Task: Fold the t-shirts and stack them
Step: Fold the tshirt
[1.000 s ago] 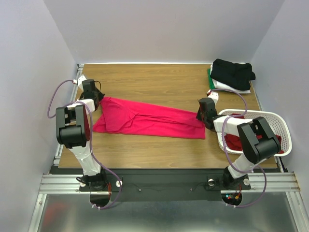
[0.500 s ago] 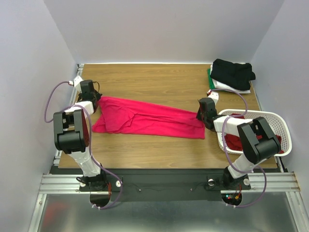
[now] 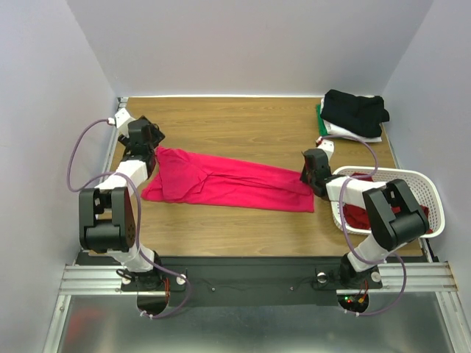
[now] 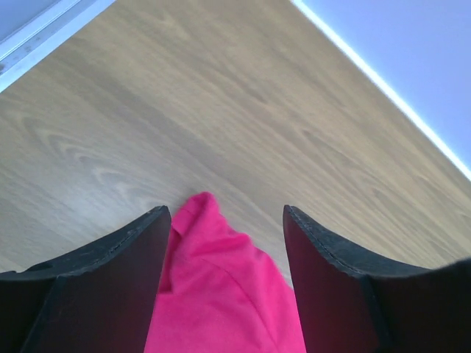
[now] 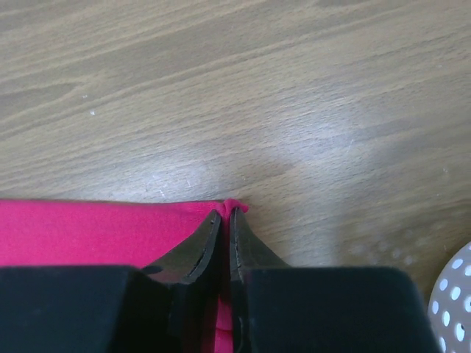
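**Overhead and wrist views of the wooden bench (image 3: 243, 121).** A bright pink-red t-shirt (image 3: 221, 180) lies spread flat in a long band across the middle of the bench. It runs from near the left edge toward the right edge and is creased at its left end.

The left claw (image 3: 149, 143) is at the far left end of this shirt. In the left wrist view its two dark fingers (image 4: 96, 287) stand wide apart. A pointed corner of the pink cloth lies between them on the wood and is not pinched.

The right claw (image 3: 310, 175) is at the shirt's right end, near the right edge. In the right wrist view its jaws are drawn almost together, low against the bench. A thin fold at the corner of the pink cloth is gripped between them.

Just beside the right claw, along the right edge, stands a white perforated basket (image 3: 433, 197) holding a crumpled darker red t-shirt (image 3: 359, 217).

In the far right corner is a stack of folded shirts. A black t-shirt (image 3: 355, 109) lies on top with a white t-shirt (image 3: 352, 132) under it. A green t-shirt (image 3: 319, 114) shows only as a strip at the stack's left side. The stack is well apart from the pink-red t-shirt.
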